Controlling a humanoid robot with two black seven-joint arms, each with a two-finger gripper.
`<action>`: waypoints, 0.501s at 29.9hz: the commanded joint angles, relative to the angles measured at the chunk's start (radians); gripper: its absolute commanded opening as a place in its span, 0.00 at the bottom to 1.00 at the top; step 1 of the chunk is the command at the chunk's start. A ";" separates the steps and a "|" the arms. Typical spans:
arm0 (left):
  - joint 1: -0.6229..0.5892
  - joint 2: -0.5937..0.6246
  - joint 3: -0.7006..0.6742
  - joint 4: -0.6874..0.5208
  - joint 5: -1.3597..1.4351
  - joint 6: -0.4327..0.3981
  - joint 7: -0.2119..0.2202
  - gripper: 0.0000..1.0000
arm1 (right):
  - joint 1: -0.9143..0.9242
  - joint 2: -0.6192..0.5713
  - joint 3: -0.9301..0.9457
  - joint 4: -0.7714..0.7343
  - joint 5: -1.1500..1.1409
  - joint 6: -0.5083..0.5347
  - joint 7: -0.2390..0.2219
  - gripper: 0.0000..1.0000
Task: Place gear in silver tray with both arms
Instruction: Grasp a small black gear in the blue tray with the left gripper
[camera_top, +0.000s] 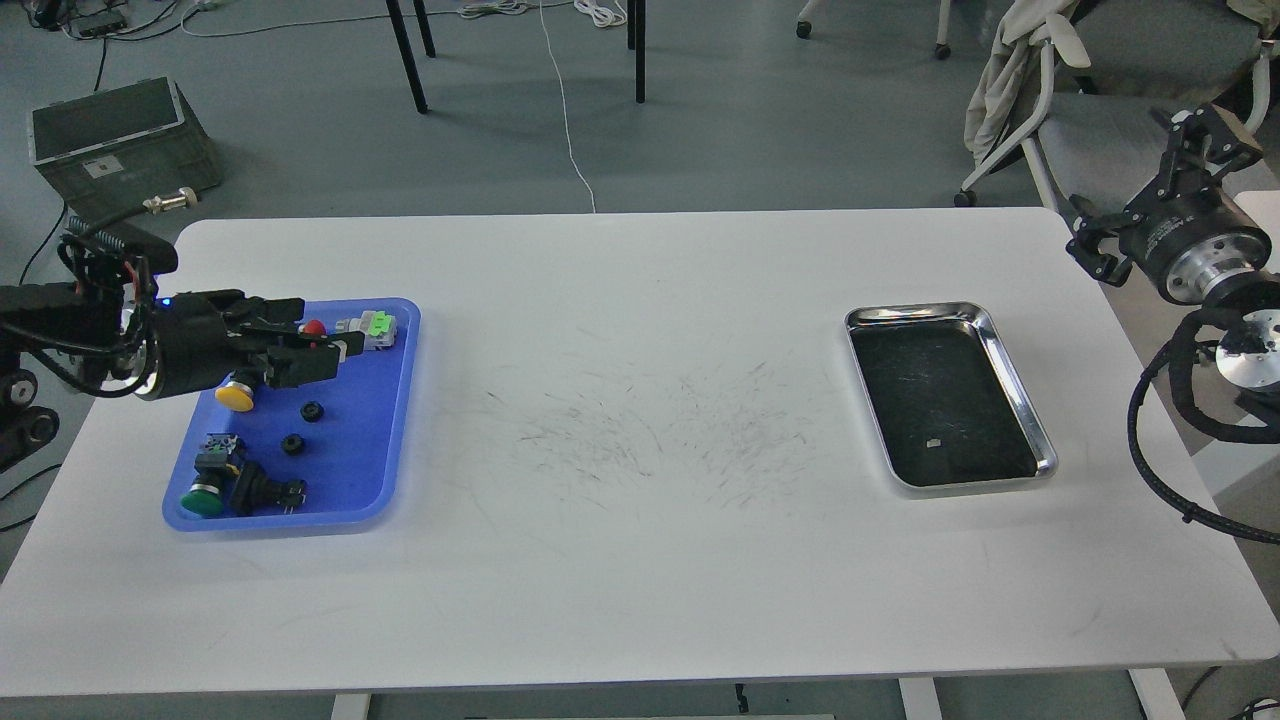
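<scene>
Two small black gears (312, 411) (292, 444) lie in the blue plastic tray (375, 470) at the table's left. My left gripper (330, 335) hangs well above the tray's far part, behind the gears; its fingers stand apart and hold nothing. The silver tray (915, 312) sits on the right of the table with only a small speck on its dark bottom. My right gripper (1143, 190) is raised off the table's far right corner, fingers spread wide, empty.
The blue tray also holds push-buttons: red (314, 328), yellow (235, 398), green (202, 500), a black switch (262, 490) and a grey-green part (372, 326). A chair (1040, 110) stands back right, a dark box (120, 140) on the floor back left.
</scene>
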 joint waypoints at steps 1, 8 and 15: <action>0.016 -0.044 0.017 0.085 0.053 0.053 -0.004 0.91 | 0.000 -0.009 -0.003 0.000 0.000 0.000 0.000 1.00; 0.028 -0.119 0.094 0.213 0.059 0.159 -0.013 0.90 | 0.000 -0.009 -0.006 0.003 0.000 -0.001 0.000 1.00; 0.048 -0.153 0.110 0.300 0.053 0.210 -0.017 0.90 | -0.001 -0.009 -0.009 0.008 -0.011 -0.001 0.000 1.00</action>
